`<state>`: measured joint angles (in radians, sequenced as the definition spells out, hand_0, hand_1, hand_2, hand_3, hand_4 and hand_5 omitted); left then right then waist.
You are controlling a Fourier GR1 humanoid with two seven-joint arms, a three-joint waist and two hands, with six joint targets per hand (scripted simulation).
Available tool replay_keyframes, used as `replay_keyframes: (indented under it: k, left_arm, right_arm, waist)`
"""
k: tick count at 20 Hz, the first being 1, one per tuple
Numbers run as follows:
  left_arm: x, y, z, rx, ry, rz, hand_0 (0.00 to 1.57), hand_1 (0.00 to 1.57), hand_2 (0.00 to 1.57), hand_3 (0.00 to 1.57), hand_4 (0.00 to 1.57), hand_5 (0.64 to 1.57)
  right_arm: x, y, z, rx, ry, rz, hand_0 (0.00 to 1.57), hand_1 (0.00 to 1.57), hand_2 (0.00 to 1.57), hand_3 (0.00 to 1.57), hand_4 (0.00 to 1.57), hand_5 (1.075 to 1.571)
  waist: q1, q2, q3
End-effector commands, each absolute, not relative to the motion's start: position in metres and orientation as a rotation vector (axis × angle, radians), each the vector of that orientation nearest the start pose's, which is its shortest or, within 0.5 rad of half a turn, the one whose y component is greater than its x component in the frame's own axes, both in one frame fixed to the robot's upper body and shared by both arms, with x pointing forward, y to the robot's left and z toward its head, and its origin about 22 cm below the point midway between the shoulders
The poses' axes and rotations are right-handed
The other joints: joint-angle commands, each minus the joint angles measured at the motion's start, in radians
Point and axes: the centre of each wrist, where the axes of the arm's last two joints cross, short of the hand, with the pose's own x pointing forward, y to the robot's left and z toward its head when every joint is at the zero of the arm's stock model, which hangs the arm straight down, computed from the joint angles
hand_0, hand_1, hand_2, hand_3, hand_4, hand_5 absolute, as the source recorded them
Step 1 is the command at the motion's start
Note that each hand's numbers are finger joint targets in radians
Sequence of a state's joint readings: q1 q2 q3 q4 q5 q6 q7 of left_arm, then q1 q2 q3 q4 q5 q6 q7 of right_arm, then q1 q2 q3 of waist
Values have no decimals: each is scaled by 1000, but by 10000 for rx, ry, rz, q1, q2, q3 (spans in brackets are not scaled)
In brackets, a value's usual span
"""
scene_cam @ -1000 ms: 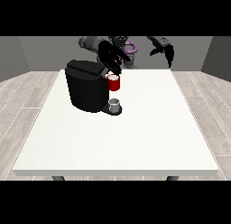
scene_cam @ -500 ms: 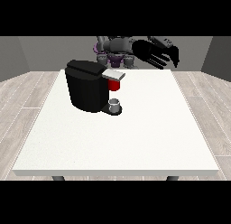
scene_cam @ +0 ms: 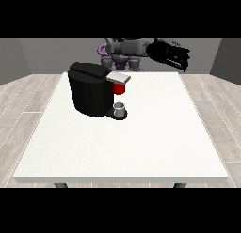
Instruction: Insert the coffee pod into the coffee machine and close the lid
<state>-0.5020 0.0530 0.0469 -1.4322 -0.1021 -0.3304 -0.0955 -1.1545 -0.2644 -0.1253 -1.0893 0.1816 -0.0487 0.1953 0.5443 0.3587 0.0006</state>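
Observation:
The black coffee machine stands on the left half of the white table. Its grey lid lies nearly flat over the brew head. Under the lid sits a red thing at the machine. A small grey thing rests on the machine's base plate; I cannot tell it for the pod. The black hand at the view's right hangs in the air beyond the table's far edge, well right of the machine, with its fingers close together and holding nothing. No hand shows at the view's left.
The robot's torso stands behind the table's far edge, just behind the machine. Wood-look flooring surrounds the table on both sides.
A second ago a black hand was over the machine's brew head; it has moved away to the view's right. The grey lid now shows lying flat. The other hand at the view's right shifted slightly.

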Motion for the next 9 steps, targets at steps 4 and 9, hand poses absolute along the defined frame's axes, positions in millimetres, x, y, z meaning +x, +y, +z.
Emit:
replay_keyframes:
  k: [4,9]
  left_arm:
    - [344,235,93,-1705,-18902,-4431,0,0,0,0,322,1571]
    - [320,242,41,-1551,-17574,-3751,0,0,0,0,266,1571]
  right_arm:
    - [411,-120,241,-840,-20905,4795,0,0,0,0,172,1571]
    - [394,-82,183,633,-19985,5104,0,0,0,0,259,1571]
  waist:
    - [-1201,-758,-8]
    - [-1975,-1953,-9]
